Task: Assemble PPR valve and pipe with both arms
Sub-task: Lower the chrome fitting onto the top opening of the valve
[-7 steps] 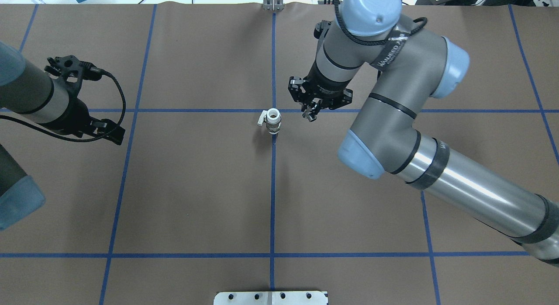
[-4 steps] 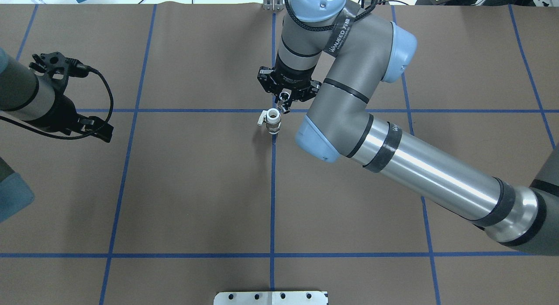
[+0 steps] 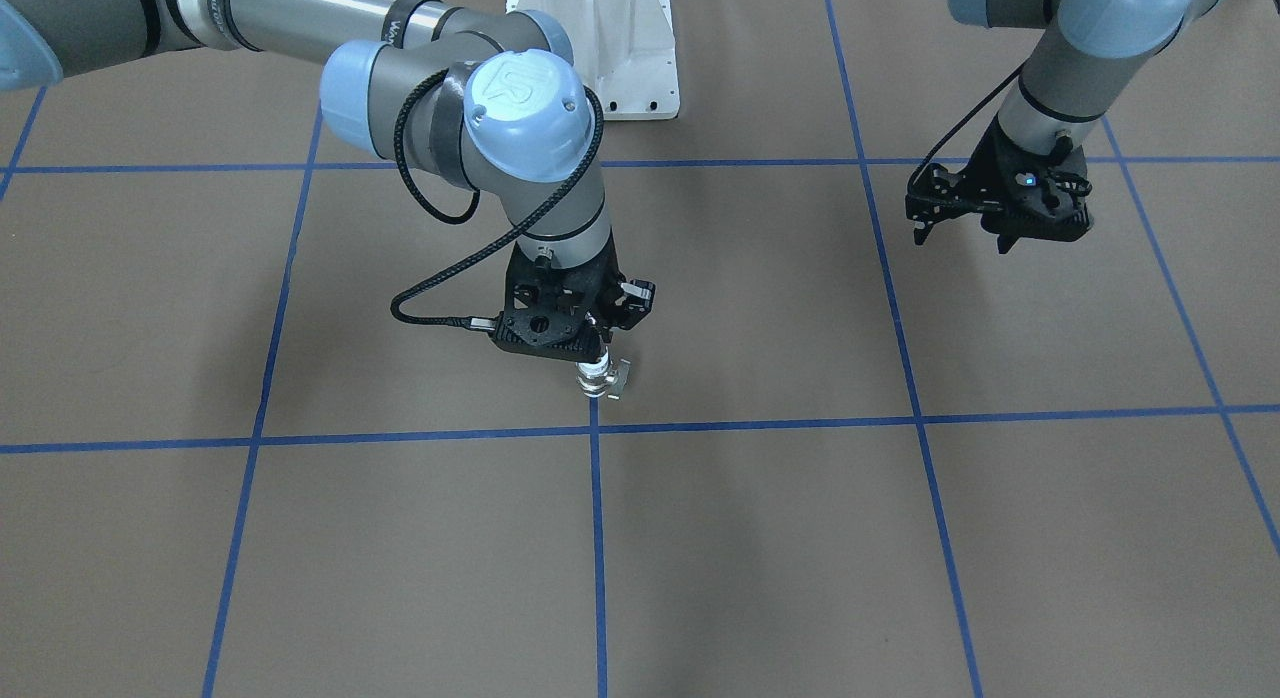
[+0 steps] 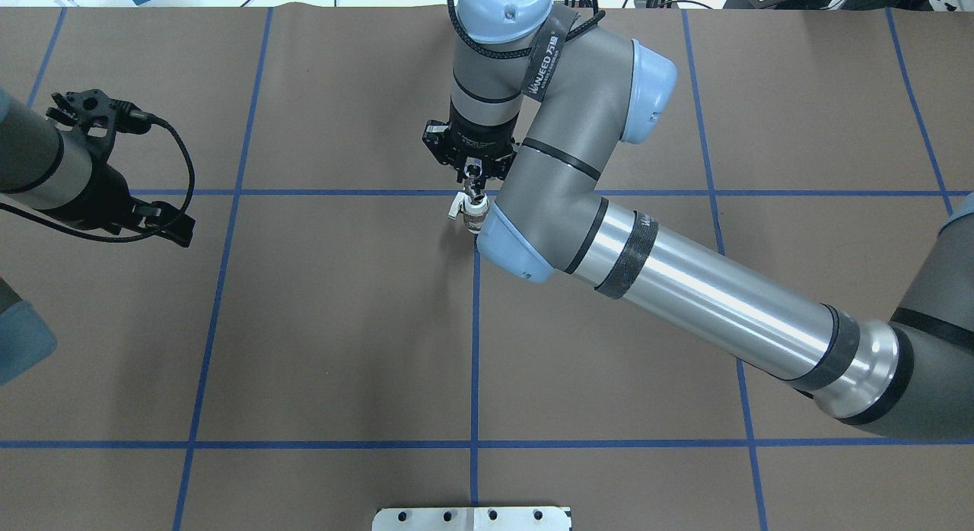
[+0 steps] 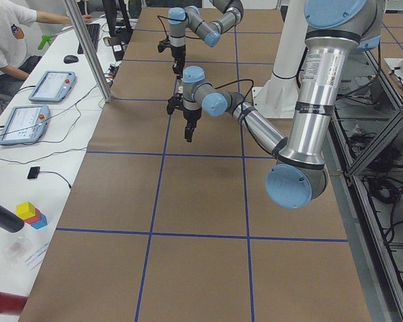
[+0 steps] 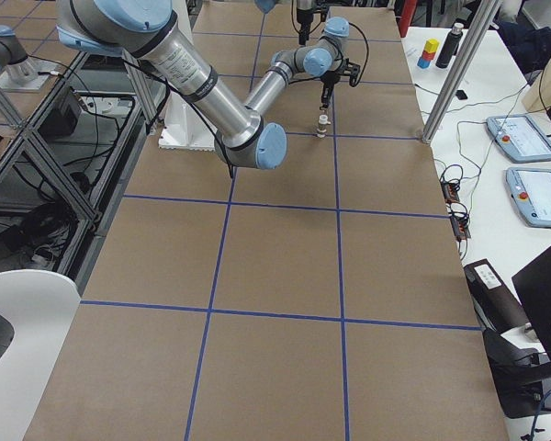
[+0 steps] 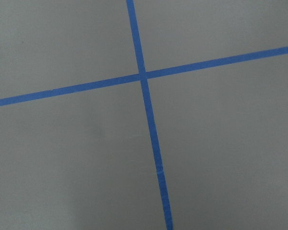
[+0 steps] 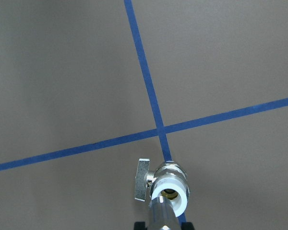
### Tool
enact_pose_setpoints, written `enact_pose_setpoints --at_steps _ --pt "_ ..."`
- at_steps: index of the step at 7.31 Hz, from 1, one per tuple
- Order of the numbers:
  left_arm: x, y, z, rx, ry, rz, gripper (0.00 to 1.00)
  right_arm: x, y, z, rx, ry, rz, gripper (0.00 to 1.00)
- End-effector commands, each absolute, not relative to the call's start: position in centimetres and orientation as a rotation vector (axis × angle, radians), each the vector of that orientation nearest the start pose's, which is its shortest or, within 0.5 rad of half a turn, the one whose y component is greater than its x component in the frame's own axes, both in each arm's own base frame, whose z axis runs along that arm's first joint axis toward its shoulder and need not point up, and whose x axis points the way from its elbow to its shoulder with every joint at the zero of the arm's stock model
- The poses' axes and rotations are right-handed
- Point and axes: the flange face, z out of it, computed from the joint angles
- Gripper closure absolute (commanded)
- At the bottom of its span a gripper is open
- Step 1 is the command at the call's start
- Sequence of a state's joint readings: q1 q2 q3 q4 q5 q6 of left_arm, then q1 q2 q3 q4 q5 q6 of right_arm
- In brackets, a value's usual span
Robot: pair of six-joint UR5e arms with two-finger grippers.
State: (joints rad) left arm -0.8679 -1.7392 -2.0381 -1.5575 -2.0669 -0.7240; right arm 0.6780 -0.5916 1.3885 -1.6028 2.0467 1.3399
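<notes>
Now the right claw (image 4: 473, 179) hangs directly over the PPR valve (image 4: 472, 211). Half a second ago it sat a little to the robot's right of it, and a second ago it was farther right still. The valve has not moved: it stands upright on the bench (image 4: 304, 325), just on the robot's side of the central tape cross (image 4: 476, 192). The left claw (image 4: 163, 220) is about where it was, well away from the cross on the robot's left.

The right claw's fingers are closed on the pipe (image 8: 159, 216). Only the right wrist view shows the pipe's end lined up with the valve's white top ring, with the side handle (image 8: 143, 179) off to one side; whether pipe and ring touch cannot be told. The front-facing view shows the left claw's fingers spread wide with nothing between them.

From overhead the right arm's elbow partly covers the valve. In both side views the parts are too small to make out.
</notes>
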Motion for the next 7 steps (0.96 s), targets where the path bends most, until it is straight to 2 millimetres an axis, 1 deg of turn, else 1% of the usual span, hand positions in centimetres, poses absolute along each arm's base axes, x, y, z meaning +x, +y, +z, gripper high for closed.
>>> enact_pose_setpoints --at_steps 1,5,7 --pt "26.95 -45.13 36.21 0.146 0.76 0.133 0.01 -53.87 -54.38 11.57 -0.078 -0.87 0.238 1.0" --pt "26.97 -45.15 36.28 0.145 0.759 0.132 0.01 -54.23 -54.69 12.26 -0.084 -0.855 0.242 1.0" --pt "27.06 -45.14 36.2 0.143 0.761 0.128 0.01 -54.72 -54.33 12.37 -0.088 -0.853 0.235 1.0"
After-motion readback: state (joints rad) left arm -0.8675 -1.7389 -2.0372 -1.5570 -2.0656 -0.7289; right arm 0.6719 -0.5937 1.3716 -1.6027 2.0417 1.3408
